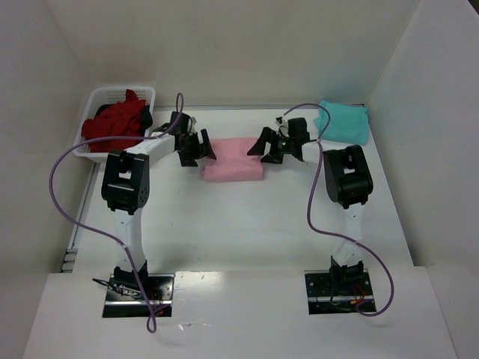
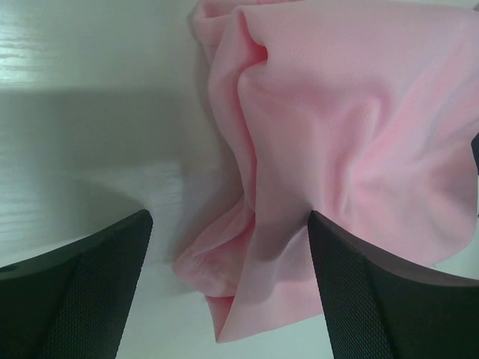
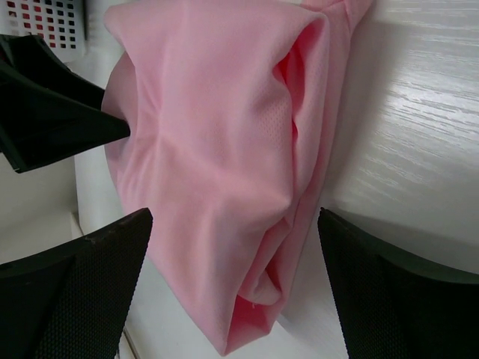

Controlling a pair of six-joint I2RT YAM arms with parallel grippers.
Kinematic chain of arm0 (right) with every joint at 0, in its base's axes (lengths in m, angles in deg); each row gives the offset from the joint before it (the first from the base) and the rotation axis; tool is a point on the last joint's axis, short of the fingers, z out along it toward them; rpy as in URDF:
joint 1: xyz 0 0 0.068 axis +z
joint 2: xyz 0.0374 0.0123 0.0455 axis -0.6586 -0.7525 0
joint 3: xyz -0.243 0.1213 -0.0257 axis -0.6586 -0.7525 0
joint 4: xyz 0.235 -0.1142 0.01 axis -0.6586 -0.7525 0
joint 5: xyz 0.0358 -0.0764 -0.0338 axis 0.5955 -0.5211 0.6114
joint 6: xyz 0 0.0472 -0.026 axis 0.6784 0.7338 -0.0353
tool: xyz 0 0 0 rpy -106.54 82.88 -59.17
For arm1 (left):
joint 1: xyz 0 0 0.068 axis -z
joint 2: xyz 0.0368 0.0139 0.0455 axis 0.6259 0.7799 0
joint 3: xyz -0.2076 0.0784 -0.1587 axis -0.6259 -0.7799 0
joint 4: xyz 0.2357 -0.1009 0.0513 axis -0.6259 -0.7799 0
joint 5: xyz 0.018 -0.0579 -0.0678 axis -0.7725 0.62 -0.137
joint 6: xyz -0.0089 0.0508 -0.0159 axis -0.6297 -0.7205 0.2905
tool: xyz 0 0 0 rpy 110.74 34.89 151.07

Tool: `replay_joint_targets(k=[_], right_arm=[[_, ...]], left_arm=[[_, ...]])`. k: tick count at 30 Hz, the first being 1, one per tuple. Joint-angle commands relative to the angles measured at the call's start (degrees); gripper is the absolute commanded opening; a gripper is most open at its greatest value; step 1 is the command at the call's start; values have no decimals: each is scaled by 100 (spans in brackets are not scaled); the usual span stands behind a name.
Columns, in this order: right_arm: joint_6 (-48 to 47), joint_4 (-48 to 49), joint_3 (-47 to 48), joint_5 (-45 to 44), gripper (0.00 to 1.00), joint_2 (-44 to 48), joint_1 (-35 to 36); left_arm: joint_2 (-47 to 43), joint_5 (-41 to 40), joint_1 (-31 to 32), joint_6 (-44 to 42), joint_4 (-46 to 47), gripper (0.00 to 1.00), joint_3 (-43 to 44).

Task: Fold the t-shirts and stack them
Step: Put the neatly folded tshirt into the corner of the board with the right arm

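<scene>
Seen from above, a white lattice basket (image 1: 96,99) sits at the upper left of the table (image 1: 247,224) and holds a heap of dark red t-shirts (image 1: 116,123), probably the ones waiting their turn. Just right of it, the left hand (image 1: 196,147) rests at the left end of a light pink t-shirt (image 1: 233,161), which lies folded into a compact block at the centre. The right hand (image 1: 273,147) faces it at the block's right end. A folded teal t-shirt (image 1: 344,120) lies at the upper right, well apart, seemingly the start of the stack.

Both hands are spread wide and grip nothing. They flank the pink block as though ready to lift it from both ends.

The overhead view makes the pink shirt look neat. The wrist views show what it hides: soft creases and loose layered edges hanging between each pair of dark fingers. The right wrist view also shows a finger of the left hand touching the far side of the cloth, with basket lattice in its upper left corner.
</scene>
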Motion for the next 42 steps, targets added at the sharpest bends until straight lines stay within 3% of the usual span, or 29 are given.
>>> replay_joint_targets(k=[1,12,27,34,42], right_arm=[[-82,-613,18,-457,96,-533,196],[141,-605,-35,-632,84,-504,372],[493,-605,-35,-791,79,-504,653],[682,-710,122,-791,68,-586,653],[744,-905,44,-1352,68,-247,653]], left_arm=[[191,356,-80,-91,223,92,138],[379,427,-80,-205,65,92,390],[432,427,-80,-258,-40,92,390],[493,506,-80,-258,-40,92,390],[456,118,-19,-286,-216,92,390]])
